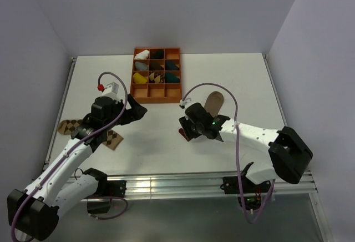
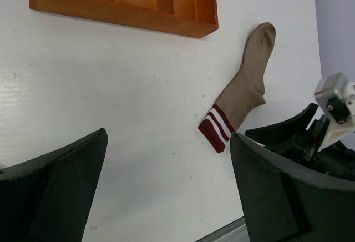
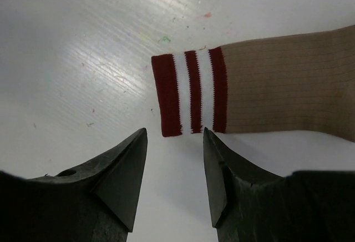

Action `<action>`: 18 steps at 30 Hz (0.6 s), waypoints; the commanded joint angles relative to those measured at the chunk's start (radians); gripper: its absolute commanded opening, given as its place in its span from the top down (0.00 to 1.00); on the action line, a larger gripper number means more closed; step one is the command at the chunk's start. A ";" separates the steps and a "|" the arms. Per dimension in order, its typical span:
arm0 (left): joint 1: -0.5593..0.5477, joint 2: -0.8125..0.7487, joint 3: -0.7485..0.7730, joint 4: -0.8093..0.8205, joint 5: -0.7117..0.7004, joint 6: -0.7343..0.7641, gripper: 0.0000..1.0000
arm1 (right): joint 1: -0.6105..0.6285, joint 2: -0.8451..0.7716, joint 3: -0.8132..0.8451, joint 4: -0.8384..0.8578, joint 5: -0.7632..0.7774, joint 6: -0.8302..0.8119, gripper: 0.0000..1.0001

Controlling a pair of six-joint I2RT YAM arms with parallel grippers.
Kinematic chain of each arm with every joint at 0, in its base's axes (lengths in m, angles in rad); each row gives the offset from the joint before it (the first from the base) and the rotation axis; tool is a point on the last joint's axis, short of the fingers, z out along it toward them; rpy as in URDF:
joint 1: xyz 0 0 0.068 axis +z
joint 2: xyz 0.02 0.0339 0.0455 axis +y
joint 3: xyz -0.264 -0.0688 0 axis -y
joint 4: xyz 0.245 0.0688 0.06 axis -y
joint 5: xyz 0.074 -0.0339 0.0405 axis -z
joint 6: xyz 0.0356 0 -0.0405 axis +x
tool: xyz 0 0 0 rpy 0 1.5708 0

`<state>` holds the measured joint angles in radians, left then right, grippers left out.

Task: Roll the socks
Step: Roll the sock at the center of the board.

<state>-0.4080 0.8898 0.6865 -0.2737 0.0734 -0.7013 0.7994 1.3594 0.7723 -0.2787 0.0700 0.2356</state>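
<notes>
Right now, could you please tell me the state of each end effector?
Left end effector: open, holding nothing.
Right end effector: partly open, empty, near the striped cuff of the tan sock.

Top external: set high above and behind the arm bases, looking down over the whole counter [image 1: 249, 81] to its far edge. Left wrist: raised, facing past its own fingers [image 2: 55, 186] toward the counter's far right. Right wrist: very near the counter, pointing down. Shared by all three: the tan sock [image 1: 213, 102].
</notes>
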 commanded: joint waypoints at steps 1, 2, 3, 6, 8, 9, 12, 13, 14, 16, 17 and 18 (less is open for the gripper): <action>-0.009 0.001 -0.004 0.048 -0.001 -0.014 0.03 | 0.049 0.038 0.042 -0.027 0.053 -0.039 0.48; -0.009 0.003 0.001 0.047 -0.003 -0.015 0.03 | 0.060 0.047 0.050 -0.037 0.056 -0.033 0.48; -0.009 0.005 0.004 0.044 -0.004 -0.015 0.03 | 0.067 0.082 0.059 -0.045 0.051 -0.022 0.48; -0.011 -0.003 0.011 0.027 -0.007 -0.014 0.03 | 0.070 0.124 0.084 -0.031 0.059 0.010 0.48; -0.011 -0.011 0.018 0.013 -0.020 0.002 0.03 | 0.070 0.147 0.082 0.018 0.033 0.025 0.47; -0.011 -0.015 0.024 0.004 -0.029 0.008 0.02 | 0.070 0.159 0.088 0.027 0.021 0.033 0.47; -0.011 -0.017 0.048 -0.030 -0.069 0.037 0.02 | 0.070 0.236 0.117 0.045 -0.012 0.024 0.47; -0.011 -0.017 0.053 -0.035 -0.069 0.049 0.02 | 0.070 0.259 0.130 0.049 -0.024 0.021 0.46; -0.011 -0.020 0.057 -0.041 -0.069 0.052 0.02 | 0.070 0.291 0.136 0.061 -0.033 0.008 0.46; -0.011 -0.023 0.061 -0.042 -0.069 0.063 0.02 | 0.069 0.320 0.157 0.078 -0.038 -0.008 0.46; -0.011 -0.029 0.061 -0.045 -0.101 0.066 0.02 | 0.069 0.354 0.171 0.079 -0.036 -0.027 0.46; -0.011 -0.032 0.062 -0.050 -0.115 0.071 0.02 | 0.069 0.368 0.203 0.073 -0.035 -0.035 0.46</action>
<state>-0.4141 0.8890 0.7002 -0.3214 0.0151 -0.6662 0.8661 1.6695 0.9123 -0.2466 0.0544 0.2348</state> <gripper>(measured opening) 0.978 0.536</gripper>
